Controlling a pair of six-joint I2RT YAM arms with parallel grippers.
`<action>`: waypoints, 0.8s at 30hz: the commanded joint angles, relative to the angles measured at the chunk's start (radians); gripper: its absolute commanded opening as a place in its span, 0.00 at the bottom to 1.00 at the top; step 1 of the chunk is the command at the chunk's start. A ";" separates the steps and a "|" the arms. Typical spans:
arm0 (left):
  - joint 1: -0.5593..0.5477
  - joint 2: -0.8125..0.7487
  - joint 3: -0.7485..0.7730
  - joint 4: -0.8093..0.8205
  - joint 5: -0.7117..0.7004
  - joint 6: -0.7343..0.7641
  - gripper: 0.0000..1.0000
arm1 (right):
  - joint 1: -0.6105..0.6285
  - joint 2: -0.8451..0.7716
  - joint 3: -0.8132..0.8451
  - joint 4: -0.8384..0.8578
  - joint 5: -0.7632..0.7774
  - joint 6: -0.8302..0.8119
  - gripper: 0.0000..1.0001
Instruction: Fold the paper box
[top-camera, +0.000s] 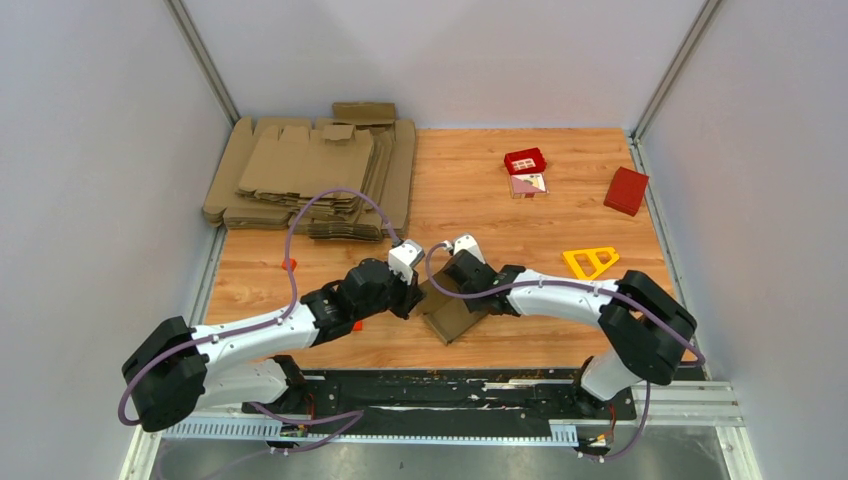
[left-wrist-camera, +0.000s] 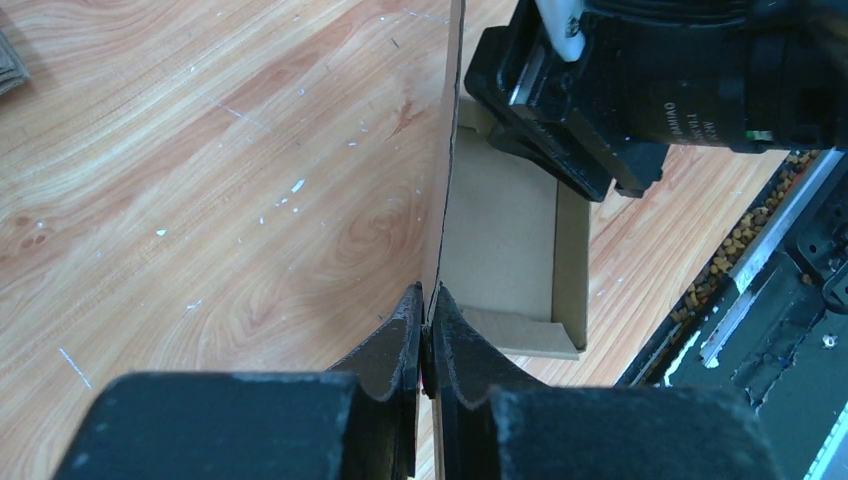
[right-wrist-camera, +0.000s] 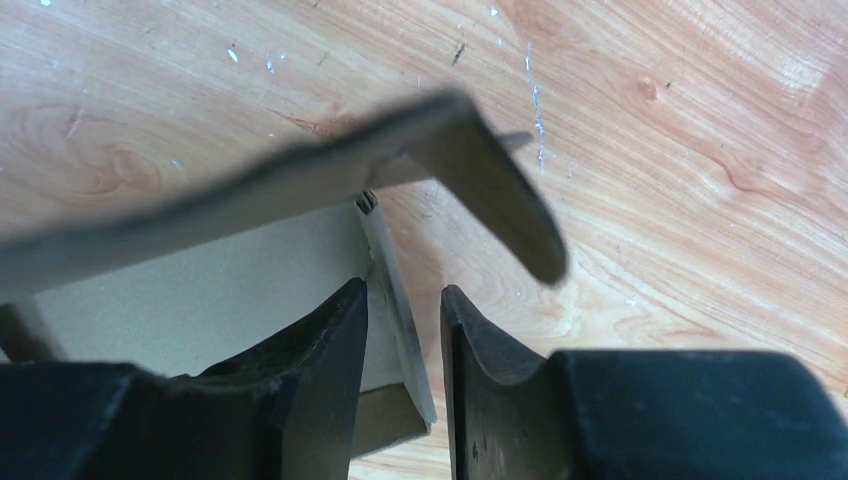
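Near the front edge of the wooden bench, the small brown cardboard paper box sits half-formed between the two arms. The left hand is pinched tight on one tall panel of it, which stands upright and edge-on. The right hand is parted, fingers straddling a low side wall, a blurred flap curling just above.

Wood-grain worktop. Far left: pile of flat cardboard blanks. Far right: 1 red box; left of it, small red tray. Nearer: yellow triangular frame.
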 joint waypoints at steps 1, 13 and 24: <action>0.000 0.003 0.041 0.006 0.012 0.024 0.11 | -0.001 0.040 0.048 0.038 0.041 -0.016 0.33; 0.000 -0.004 0.060 -0.064 -0.024 0.015 0.32 | -0.001 0.058 0.059 -0.005 0.100 0.055 0.03; 0.000 -0.029 0.028 -0.083 -0.131 -0.046 0.54 | -0.001 -0.178 -0.042 0.039 -0.077 0.097 0.56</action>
